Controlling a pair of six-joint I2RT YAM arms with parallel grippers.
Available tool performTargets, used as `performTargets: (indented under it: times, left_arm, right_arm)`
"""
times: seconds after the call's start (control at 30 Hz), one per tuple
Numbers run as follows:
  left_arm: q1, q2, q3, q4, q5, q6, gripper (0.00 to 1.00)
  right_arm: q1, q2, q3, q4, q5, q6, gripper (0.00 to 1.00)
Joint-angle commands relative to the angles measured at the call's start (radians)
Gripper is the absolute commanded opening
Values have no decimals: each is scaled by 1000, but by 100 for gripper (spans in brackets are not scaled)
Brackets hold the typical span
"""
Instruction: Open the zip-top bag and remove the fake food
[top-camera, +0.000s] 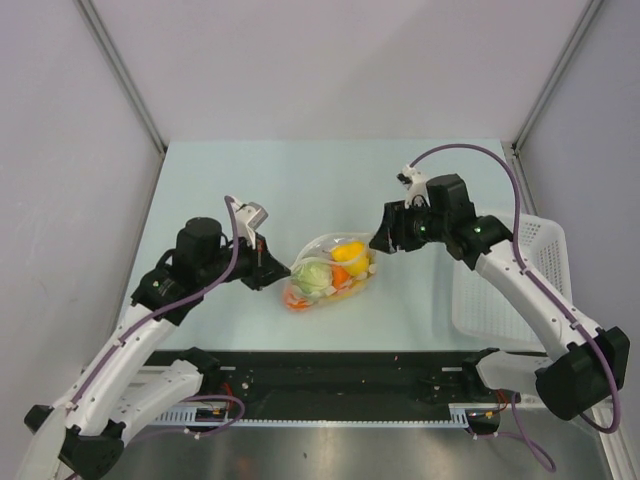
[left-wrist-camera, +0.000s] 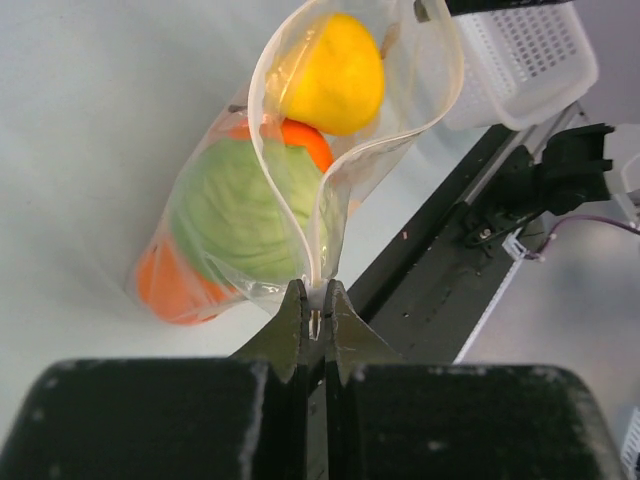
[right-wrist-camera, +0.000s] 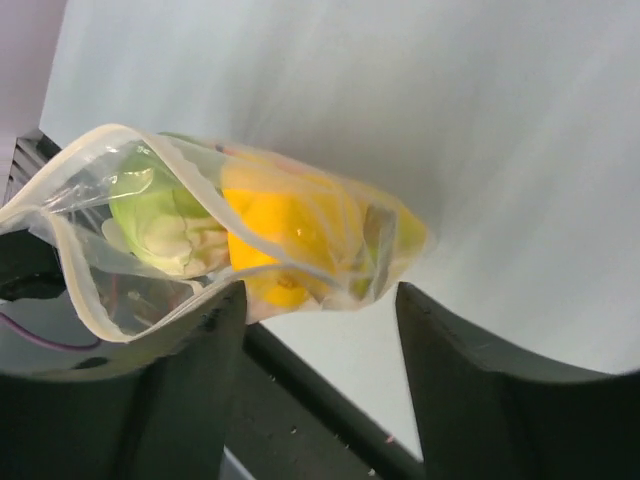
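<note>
The clear zip-top bag lies mid-table with its mouth open. Inside are the fake food pieces: a pale green cabbage, a yellow fruit and orange pieces. My left gripper is shut on the bag's zip strip at its left end; in the left wrist view the strip is pinched between the fingers, with the cabbage, yellow fruit and an orange piece beyond. My right gripper is open at the bag's right end; in the right wrist view the bag lies just beyond its spread fingers.
A white perforated basket stands at the table's right edge, under the right arm; it also shows in the left wrist view. The black mounting rail runs along the near edge. Grey walls enclose the back and sides.
</note>
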Motion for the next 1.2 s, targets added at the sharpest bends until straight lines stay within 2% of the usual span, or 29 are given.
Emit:
performTargets:
  times: [0.0, 0.13, 0.2, 0.27, 0.37, 0.43, 0.6, 0.63, 0.73, 0.77, 0.8, 0.83, 0.87, 1.0, 1.03, 1.17]
  left_arm:
    - [-7, -26, -22, 118, 84, -92, 0]
    - [-7, -11, -36, 143, 93, -112, 0]
    - [-6, -1, -36, 148, 103, -115, 0]
    - [-6, 2, -33, 148, 112, -115, 0]
    - [-6, 3, -33, 143, 126, -112, 0]
    - [-6, 0, -40, 141, 130, -111, 0]
    - [-6, -7, -46, 126, 144, -107, 0]
    - [-7, -12, -45, 122, 147, -104, 0]
    - [-6, -21, -37, 88, 144, -89, 1]
    - [-7, -24, -31, 73, 135, -83, 6]
    - [-6, -24, -22, 36, 124, -77, 16]
    - [-6, -24, -4, 23, 100, -72, 40]
    - [-6, -21, 10, 7, 94, -69, 48]
    - [-6, 51, 99, -36, 69, -78, 61]
    - [-6, 69, 133, -36, 58, -81, 69]
    - [-9, 190, 184, -9, 47, -89, 71]
  right_arm:
    - [10, -7, 41, -173, 75, 261, 73]
    - [23, -54, 35, -263, 110, 399, 86]
    - [22, -111, 7, -258, 107, 520, 90]
    - [35, -171, -11, -213, 83, 629, 100]
    - [76, -208, -11, -166, 133, 698, 100]
    - [157, -214, -23, -126, 205, 752, 100]
    - [291, -134, -60, -58, 378, 846, 99]
    - [299, -123, -71, -46, 396, 852, 97]
    - [302, -68, -91, 0, 394, 869, 73]
    - [306, -59, -83, 12, 391, 863, 64]
    - [317, -50, -76, 13, 402, 858, 62]
    - [337, -47, -66, 9, 402, 835, 59]
    - [348, -45, -56, -1, 437, 825, 53]
    - [371, -50, -22, -53, 489, 771, 32]
    - [371, -48, -22, -66, 489, 763, 28]
    - [371, -51, -20, -76, 483, 717, 20]
